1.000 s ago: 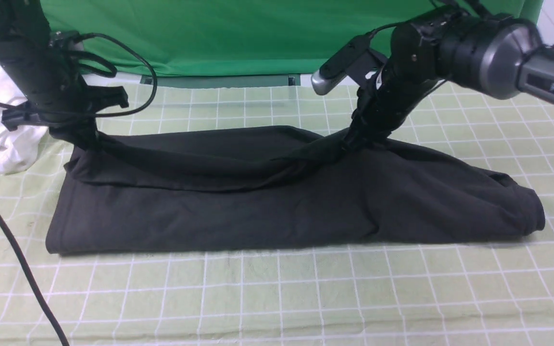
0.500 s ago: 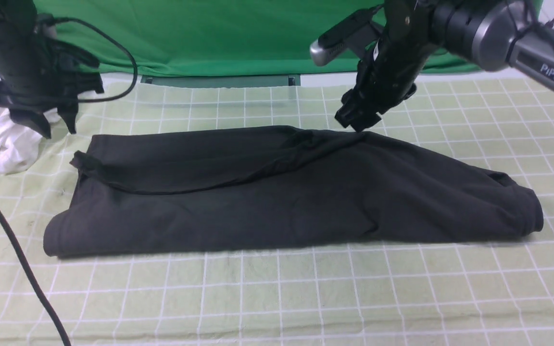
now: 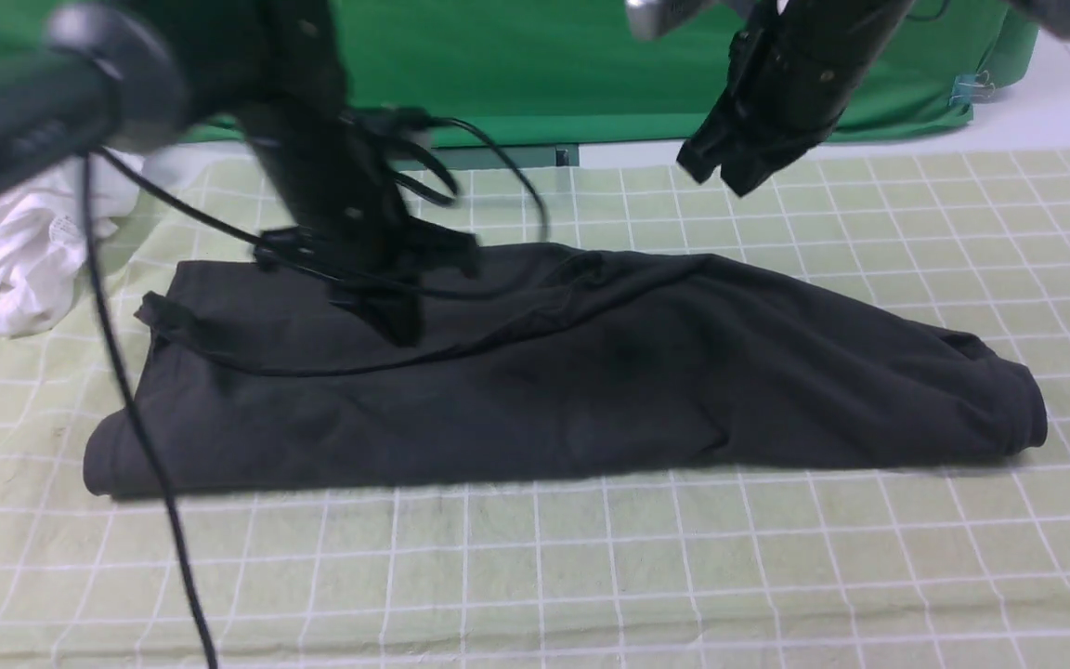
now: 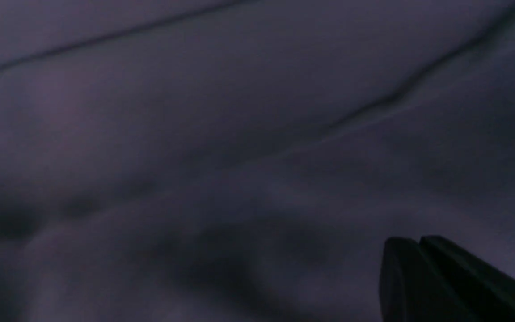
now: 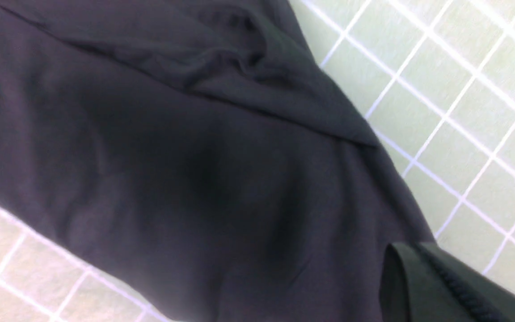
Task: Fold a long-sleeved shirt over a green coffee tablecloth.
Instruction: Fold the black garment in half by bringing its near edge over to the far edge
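The long-sleeved shirt (image 3: 572,372) lies black and folded into a long band across the green coffee tablecloth (image 3: 591,567), which is pale green with a white grid. My left gripper (image 3: 400,330) is shut with nothing in it. It hangs low over the left half of the shirt, and whether it touches the fabric I cannot tell. In the left wrist view the shirt (image 4: 195,134) fills the picture beside the closed left gripper (image 4: 418,243). My right gripper (image 3: 739,172) is shut and empty, raised behind the shirt's far edge. The right wrist view shows the right gripper (image 5: 411,250) above the shirt (image 5: 172,156).
A crumpled white garment (image 3: 15,251) lies at the far left of the tablecloth. A plain bright green backdrop (image 3: 544,74) hangs along the back. A black cable (image 3: 145,446) from the left arm trails over the shirt's left end and the front of the cloth.
Both grippers let go of the shirt's far edge, which dropped flat, and then shut again. The left arm swung from the far left to over the shirt. The right gripper rose.
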Controlling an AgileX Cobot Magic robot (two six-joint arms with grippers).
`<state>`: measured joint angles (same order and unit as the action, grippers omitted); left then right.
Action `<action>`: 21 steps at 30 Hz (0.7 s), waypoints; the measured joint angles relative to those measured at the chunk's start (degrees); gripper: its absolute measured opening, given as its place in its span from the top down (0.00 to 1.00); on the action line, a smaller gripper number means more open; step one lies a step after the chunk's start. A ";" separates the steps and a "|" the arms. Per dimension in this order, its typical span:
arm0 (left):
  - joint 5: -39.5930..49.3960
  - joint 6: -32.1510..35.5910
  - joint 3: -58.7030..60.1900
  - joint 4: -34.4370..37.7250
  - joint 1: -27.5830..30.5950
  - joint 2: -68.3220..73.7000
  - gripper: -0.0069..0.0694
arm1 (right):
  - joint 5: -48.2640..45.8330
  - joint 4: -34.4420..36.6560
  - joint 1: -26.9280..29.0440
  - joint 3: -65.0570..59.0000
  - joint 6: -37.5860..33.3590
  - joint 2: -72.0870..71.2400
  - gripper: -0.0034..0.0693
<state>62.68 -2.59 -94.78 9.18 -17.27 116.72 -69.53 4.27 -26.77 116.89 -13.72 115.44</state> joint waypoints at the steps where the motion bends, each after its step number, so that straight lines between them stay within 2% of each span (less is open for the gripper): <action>1: -1.44 0.05 0.09 0.00 -0.89 0.66 0.90 | -0.04 0.00 0.00 0.00 -0.05 -0.89 0.96; 5: -6.31 0.05 0.07 0.35 -3.43 4.11 0.90 | -0.04 0.03 0.10 0.00 -0.06 -4.29 0.96; 13: -9.93 -0.01 -0.27 0.30 -3.90 8.53 0.89 | -0.12 0.08 0.50 0.00 -0.12 -9.83 0.96; 15: -12.06 -2.13 -0.73 -2.81 -4.01 8.84 0.89 | -0.12 0.09 0.50 0.00 0.17 -10.77 0.96; 21: -18.29 -9.95 -4.37 -18.83 -2.78 10.91 0.89 | -0.19 0.20 0.50 0.00 1.57 -13.00 0.96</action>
<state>44.39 -12.55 -99.15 -9.65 -20.05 127.63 -69.72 4.48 -26.27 116.89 -12.15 102.43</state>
